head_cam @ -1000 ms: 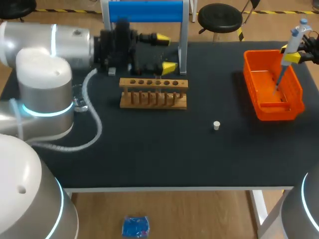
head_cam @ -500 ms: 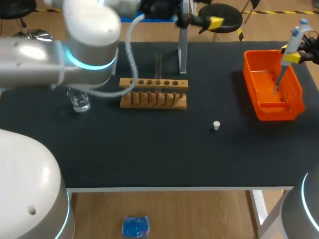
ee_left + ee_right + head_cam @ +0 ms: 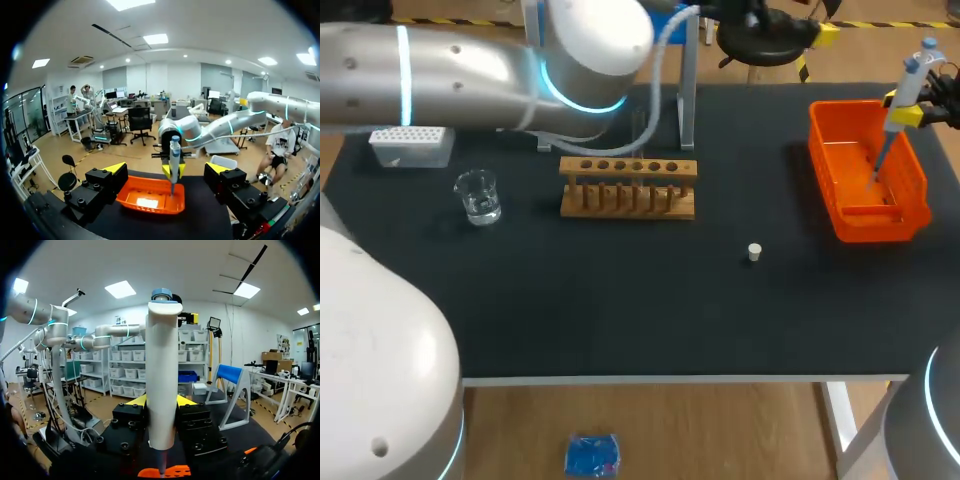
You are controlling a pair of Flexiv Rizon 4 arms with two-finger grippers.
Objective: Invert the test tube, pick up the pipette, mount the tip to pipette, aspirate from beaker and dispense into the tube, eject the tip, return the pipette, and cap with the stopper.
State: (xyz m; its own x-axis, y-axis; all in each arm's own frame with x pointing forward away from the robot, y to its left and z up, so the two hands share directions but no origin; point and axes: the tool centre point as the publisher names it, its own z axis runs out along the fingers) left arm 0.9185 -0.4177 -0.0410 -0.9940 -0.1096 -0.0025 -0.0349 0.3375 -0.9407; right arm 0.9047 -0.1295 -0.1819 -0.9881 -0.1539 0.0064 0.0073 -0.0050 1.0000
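The pipette (image 3: 912, 75) is held upright in the right gripper (image 3: 905, 112), whose yellow-tipped fingers are closed against its body from both sides. Its lower end is pointed into the orange bin (image 3: 870, 225) at the worktop's (image 3: 620, 300) right edge, so tip ejection is judged to be the step in hand, though whether a tip is mounted cannot be told. The test tube (image 3: 639, 128) is seen upright and uncapped in the wooden rack (image 3: 628, 200) near the middle of the far edge. The stopper (image 3: 754, 252) lies alone toward the worktop's middle, so capping and the pipette's return to the stand (image 3: 687, 100) behind the rack are left. The left gripper (image 3: 167, 169) is spread wide and empty. The beaker (image 3: 479, 196) and tip box (image 3: 412, 146) are found near the left edge, well apart from the bin. The left arm (image 3: 470, 70), stretched above stand and rack, is judged the likeliest obstruction.
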